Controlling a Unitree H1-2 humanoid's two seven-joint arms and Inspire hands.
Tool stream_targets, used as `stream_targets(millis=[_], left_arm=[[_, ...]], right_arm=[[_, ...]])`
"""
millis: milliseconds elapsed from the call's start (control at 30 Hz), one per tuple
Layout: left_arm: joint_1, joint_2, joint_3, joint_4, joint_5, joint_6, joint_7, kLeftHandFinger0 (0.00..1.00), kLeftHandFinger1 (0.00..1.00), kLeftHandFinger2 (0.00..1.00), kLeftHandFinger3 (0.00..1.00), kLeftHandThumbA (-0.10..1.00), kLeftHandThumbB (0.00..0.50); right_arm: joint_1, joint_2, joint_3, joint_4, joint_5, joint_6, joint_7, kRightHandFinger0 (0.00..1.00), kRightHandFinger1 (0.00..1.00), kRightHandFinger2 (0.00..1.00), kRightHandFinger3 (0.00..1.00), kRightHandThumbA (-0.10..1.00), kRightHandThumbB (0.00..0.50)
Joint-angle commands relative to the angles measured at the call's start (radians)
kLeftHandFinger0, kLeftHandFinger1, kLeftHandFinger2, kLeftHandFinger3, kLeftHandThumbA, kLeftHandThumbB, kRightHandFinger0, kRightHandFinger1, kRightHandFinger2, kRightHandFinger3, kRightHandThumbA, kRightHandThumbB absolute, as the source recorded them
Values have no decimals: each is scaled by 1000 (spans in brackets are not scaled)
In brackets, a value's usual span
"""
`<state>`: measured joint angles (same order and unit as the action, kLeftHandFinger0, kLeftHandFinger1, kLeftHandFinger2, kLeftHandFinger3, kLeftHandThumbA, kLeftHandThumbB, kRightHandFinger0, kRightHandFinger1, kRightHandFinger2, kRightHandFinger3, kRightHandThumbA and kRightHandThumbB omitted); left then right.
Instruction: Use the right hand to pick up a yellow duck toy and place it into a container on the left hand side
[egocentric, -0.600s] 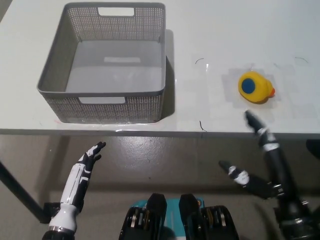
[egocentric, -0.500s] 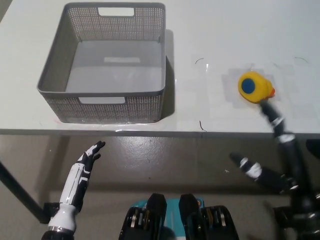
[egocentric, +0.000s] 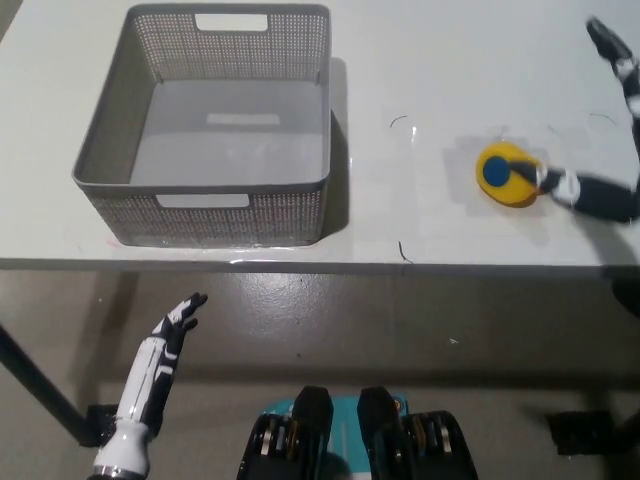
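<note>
A yellow duck toy (egocentric: 507, 175) with a blue round patch lies on the white table (egocentric: 450, 60), right of the middle. My black right hand (egocentric: 612, 150) is over the table at the right edge, open, fingers spread wide. One finger (egocentric: 570, 189) touches the duck's right side and another reaches up toward the far right corner. The grey mesh basket (egocentric: 120, 135) stands on the table's left half with nothing in it. Below the table's front edge at the lower left, my white left hand (egocentric: 176, 320) rests open.
The table's front edge (egocentric: 300, 265) runs across the picture below the basket and duck. Bare floor shows beneath it. A dark table leg (egocentric: 40, 395) slants at the lower left.
My right hand has risen from below the table's front edge up over the table, to the duck's right side. The duck, basket and left hand have barely moved.
</note>
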<state>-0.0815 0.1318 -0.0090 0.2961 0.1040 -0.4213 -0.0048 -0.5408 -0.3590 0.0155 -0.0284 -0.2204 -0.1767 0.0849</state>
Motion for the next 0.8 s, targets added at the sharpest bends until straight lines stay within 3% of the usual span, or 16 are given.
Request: stream_targets(millis=[0,200,333,400,533,700,767], left_arm=[[14,13,-4,-40,3,-49,23,1000,1000,1000,1000,1000,500],[21,9,-5,-37,0,-49,23,1000,1000,1000,1000,1000,500],[21,9,-4,-36,-2,-49,21,1000,1000,1000,1000,1000,500],[20,8,-4,-37,1,-49,22,1000,1000,1000,1000,1000,500],[23,8,-6,-39,9,-49,24,1000,1000,1000,1000,1000,500],[18,9,-9,-35,10,-49,25,1000,1000,1000,1000,1000,500],[18,9,-7,-34,6,-49,21,1000,1000,1000,1000,1000,500]], right_arm=[[-216,-95,64,186,-95,159,121,1000,1000,1000,1000,1000,422],[-397,-129,145,490,-130,100,133,1000,1000,1000,1000,969,423],[-432,-133,163,552,-117,91,138,1000,1000,1000,1000,955,434],[-560,-132,198,751,-126,124,187,1000,1000,1000,1000,928,425],[-641,-134,260,904,-171,104,191,1000,1000,1000,1000,993,405],[-706,-131,307,1063,-185,73,181,1000,1000,1000,1000,1000,414],[-722,-128,313,1139,-181,55,170,1000,1000,1000,1000,1000,440]])
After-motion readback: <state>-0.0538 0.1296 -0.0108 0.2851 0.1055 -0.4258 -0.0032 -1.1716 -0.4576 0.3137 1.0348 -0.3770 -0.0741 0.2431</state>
